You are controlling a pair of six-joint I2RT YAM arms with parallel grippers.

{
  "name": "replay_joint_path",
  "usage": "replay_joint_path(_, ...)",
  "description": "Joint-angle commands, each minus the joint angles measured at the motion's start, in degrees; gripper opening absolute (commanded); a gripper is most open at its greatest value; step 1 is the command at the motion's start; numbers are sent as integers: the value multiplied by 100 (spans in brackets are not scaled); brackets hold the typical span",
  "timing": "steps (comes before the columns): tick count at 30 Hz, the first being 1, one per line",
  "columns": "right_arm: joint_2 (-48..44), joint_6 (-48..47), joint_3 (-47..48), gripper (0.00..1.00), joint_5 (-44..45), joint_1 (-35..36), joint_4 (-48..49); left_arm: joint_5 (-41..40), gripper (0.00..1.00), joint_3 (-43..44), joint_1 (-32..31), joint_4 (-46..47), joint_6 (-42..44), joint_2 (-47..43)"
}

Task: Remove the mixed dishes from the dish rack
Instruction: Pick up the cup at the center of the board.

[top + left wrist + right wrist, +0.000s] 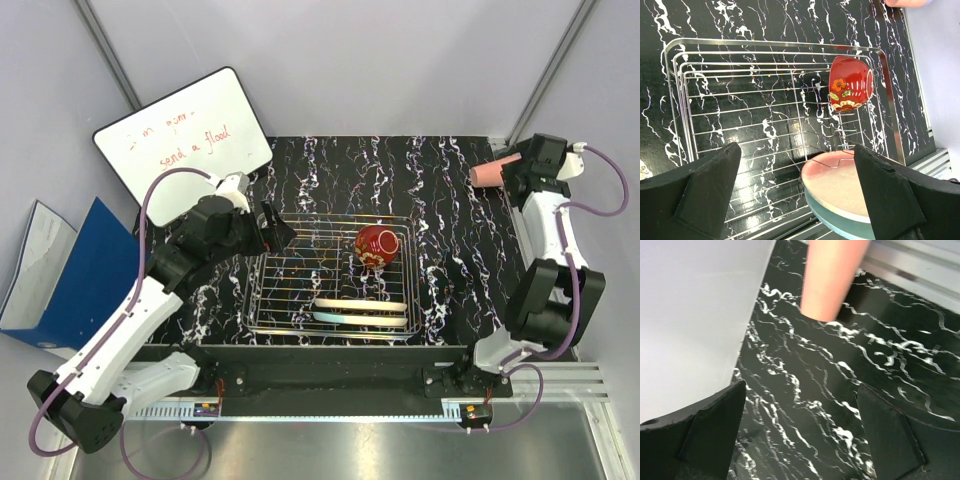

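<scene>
Silver wire, low-sided and open-topped, the dish rack [335,282] sits mid-tabletop [450,300] and holds three dishes. The red patterned bowl [375,245] lies tipped on its side in the rack's far right part. The pink and cream plate [840,187] and the light-blue plate [837,226] stand on edge against each other along its near rail. The salmon-pink cup [493,172] is out of the rack, on the tabletop well beyond its far right corner. A lavender cup shows in part at the salmon-pink cup's far end.

The left pincer [278,228] hovers over the rack's far left corner with its jaws wide apart and nothing between them. The right pincer [801,387] is also spread wide and empty. It sits just short of the cup, which is ahead of its fingers and not between them.

The step in hand looks like the left arm choosing its next dish, and the bowl seems the easier pick. From the left wrist view, the bowl's foot faces the rack's right wall. A sound approach would put one finger inside the bowl and one on the glossy outside, closing across the rim rather than around the whole body. The glaze may be slippery, so the grip should go deep, and the lift should be straight up so the bowl clears the wires. The move across should pass above the plates, since a knock could tip them flat. The right arm is best kept outside the rack's right side.
</scene>
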Motion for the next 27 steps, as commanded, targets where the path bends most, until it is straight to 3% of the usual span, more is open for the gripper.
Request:
replay_joint_path(1,419,234,565,100,-403,-240,465,53,99,-80,59,184,102,-5)
replay_joint_path(14,1625,138,785,100,-588,-565,588,105,99,-150,77,245,49,425)
replay_joint_path(27,3014,260,1954,100,-580,-600,404,-79,99,-71,85,245,-48,812)
